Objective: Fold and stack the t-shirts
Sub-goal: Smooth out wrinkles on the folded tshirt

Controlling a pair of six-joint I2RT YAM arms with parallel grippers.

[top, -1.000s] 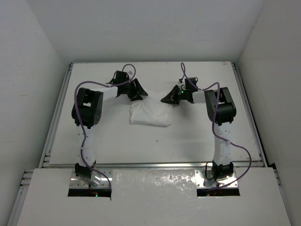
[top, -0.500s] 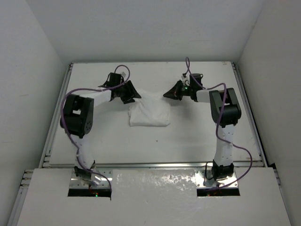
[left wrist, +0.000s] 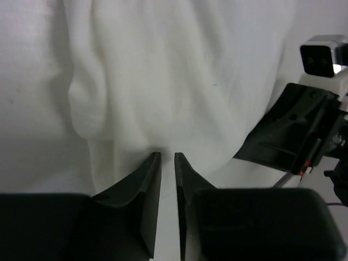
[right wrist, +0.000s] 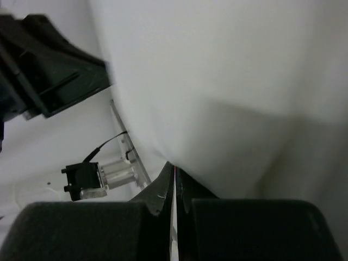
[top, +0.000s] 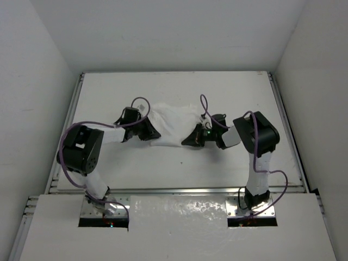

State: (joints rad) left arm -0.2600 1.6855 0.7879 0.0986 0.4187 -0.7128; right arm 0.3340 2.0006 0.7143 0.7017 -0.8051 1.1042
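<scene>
The white t-shirt (top: pixel 173 120) lies folded in the middle of the table, between my two grippers. My left gripper (top: pixel 152 134) is over its left near edge. In the left wrist view the fingers (left wrist: pixel 167 157) stand a narrow gap apart, with nothing between them, the cloth (left wrist: pixel 179 70) lying beyond the tips. My right gripper (top: pixel 190 140) is at the right near edge. In the right wrist view it (right wrist: pixel 175 167) is shut on nothing, against the cloth (right wrist: pixel 234 81). The black chest mark is hidden.
The white tabletop (top: pixel 244 157) is bounded by metal rails at left (top: pixel 62 141), right (top: pixel 291 141) and near (top: pixel 179 190), with white walls round it. Purple cables loop over both arms. The right gripper's body (left wrist: pixel 293 130) is close beside the left one.
Both grippers have moved from the shirt's far corners toward the near edge, sweeping over the cloth. The shirt lies about as wide and as far back as before.
</scene>
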